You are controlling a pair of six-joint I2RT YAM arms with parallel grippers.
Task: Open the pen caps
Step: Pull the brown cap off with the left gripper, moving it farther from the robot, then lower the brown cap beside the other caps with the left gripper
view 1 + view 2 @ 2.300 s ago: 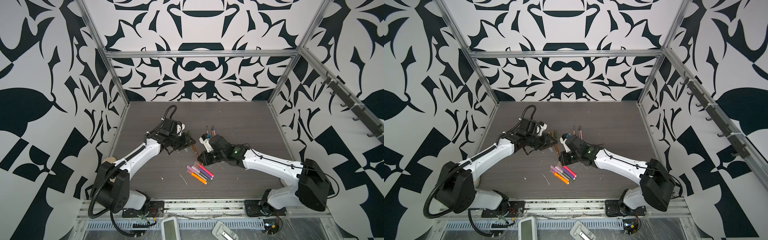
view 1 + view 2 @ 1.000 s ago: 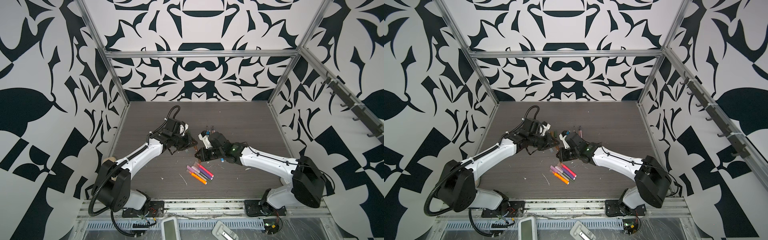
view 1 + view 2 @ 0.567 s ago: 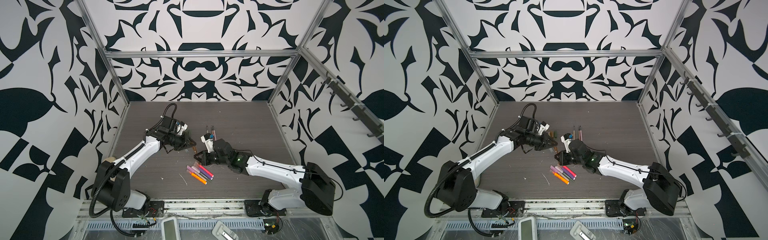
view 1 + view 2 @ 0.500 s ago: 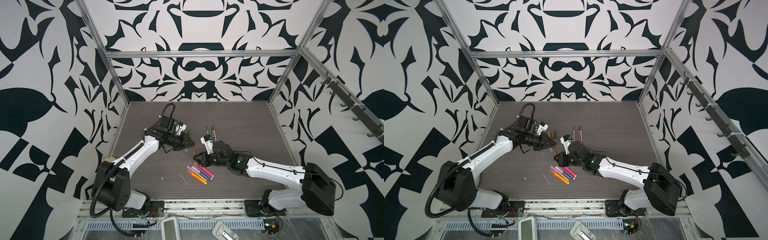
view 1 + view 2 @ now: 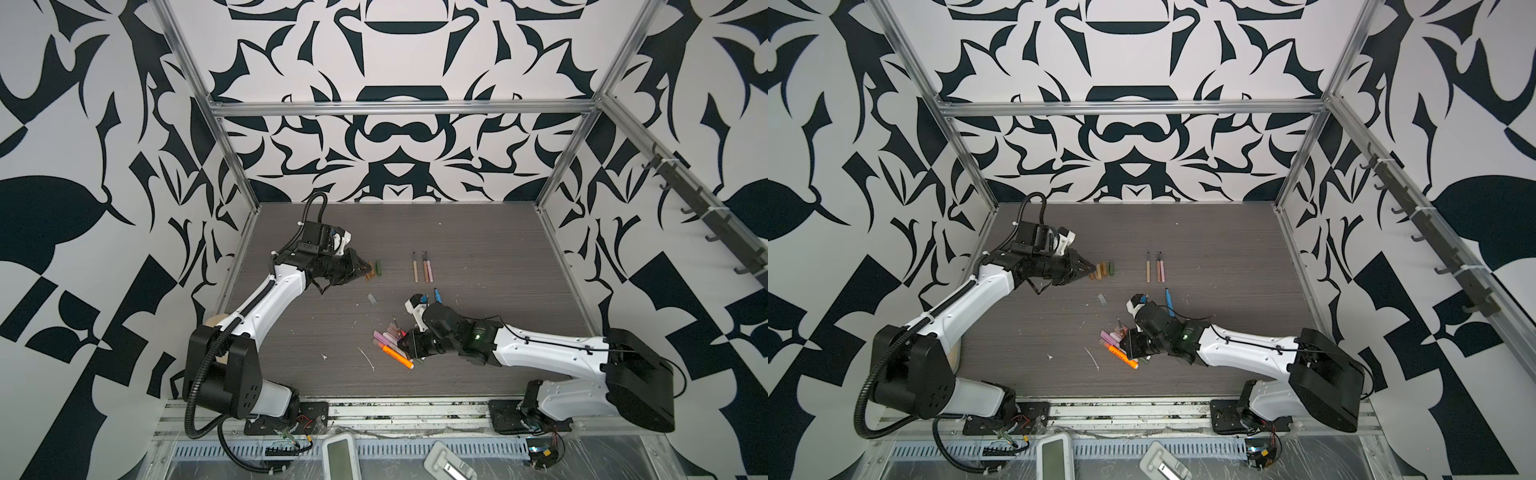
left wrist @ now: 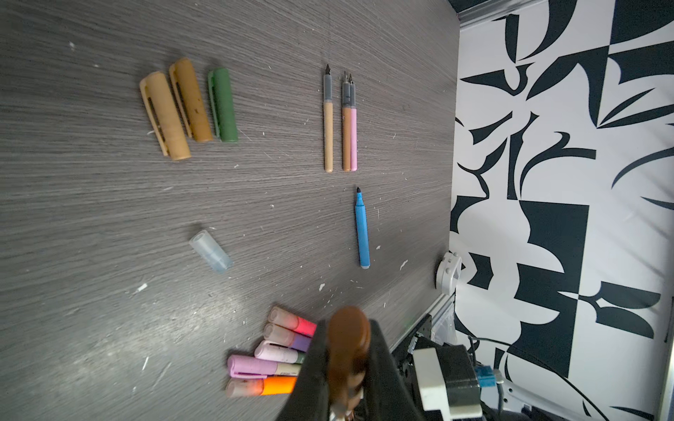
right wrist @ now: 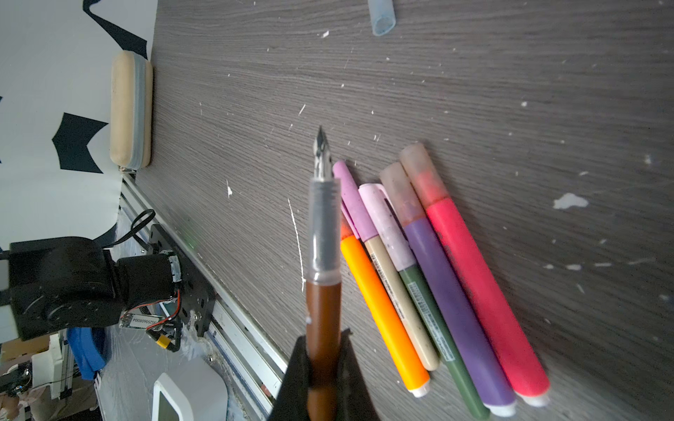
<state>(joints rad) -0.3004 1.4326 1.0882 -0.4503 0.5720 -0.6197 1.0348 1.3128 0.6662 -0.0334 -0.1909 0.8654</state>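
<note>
Grey woodgrain tabletop: left gripper clenched on brown cap, centre-left in a top view, beside loose caps; right gripper grasps uncapped brown pen, lower centre. Sloppy release could roll that cap away.

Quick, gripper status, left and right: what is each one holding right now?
Left gripper: closed on the brown cap.
Right gripper: closed on the brown pen, nib bare.

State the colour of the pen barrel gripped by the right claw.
Brown pen barrel, shown best in the right wrist view.
</note>
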